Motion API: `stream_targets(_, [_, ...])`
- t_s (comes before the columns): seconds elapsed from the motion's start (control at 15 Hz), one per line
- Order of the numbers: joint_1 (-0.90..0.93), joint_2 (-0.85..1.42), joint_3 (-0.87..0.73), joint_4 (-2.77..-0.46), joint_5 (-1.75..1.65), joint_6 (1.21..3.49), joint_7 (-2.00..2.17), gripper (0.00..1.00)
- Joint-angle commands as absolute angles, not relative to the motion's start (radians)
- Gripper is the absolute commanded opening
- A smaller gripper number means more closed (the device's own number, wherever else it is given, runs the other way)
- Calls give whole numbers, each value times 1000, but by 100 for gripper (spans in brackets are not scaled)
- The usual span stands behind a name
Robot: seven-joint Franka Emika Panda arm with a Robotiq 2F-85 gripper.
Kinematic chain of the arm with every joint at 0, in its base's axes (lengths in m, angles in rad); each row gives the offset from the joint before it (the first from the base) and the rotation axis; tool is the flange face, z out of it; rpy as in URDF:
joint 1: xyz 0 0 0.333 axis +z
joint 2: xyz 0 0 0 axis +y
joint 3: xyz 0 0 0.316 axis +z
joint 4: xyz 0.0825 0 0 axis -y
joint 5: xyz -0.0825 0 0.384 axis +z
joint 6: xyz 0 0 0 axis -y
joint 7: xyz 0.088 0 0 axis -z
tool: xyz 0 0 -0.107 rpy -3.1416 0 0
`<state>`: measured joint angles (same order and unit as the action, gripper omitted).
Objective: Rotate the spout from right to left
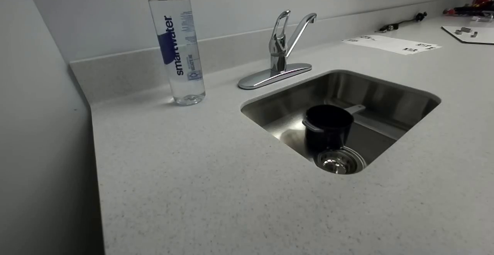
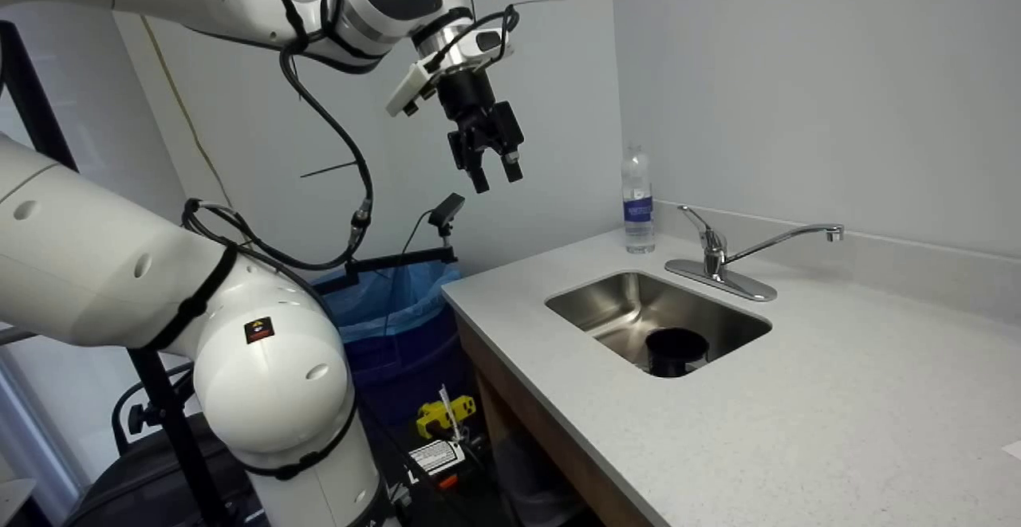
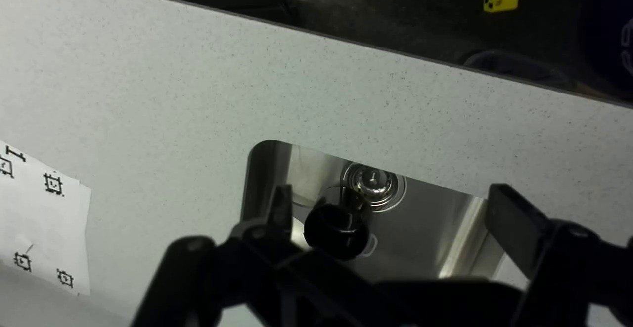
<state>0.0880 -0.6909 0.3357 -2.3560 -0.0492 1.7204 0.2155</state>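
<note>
The slim chrome spout (image 1: 300, 31) rises at a slant from the faucet's chrome base plate (image 1: 257, 79), behind the sink. In an exterior view the spout (image 2: 786, 237) points right along the backsplash, away from the bottle, with its tip off to the side of the sink. The upright chrome lever handle (image 2: 712, 238) stands beside it. My gripper (image 2: 497, 177) is open and empty, high in the air left of the sink and well apart from the faucet. In the wrist view its spread fingers (image 3: 390, 188) frame the sink; the spout is not visible there.
A black pot (image 1: 328, 137) stands in the steel sink (image 2: 590, 312). A water bottle (image 2: 638, 210) stands on the counter near the faucet, on the side opposite the spout tip. A printed paper sheet (image 3: 44, 228) lies on the counter. A lined blue bin (image 2: 399, 359) stands beyond the counter edge.
</note>
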Motion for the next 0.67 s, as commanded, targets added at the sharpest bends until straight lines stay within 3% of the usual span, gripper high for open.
stream_targets(0.0, [108,-660,296,-2360,-64,1734,210,100])
stream_targets(0.6, [71,-418,119,-2360,-36,1880,108,100])
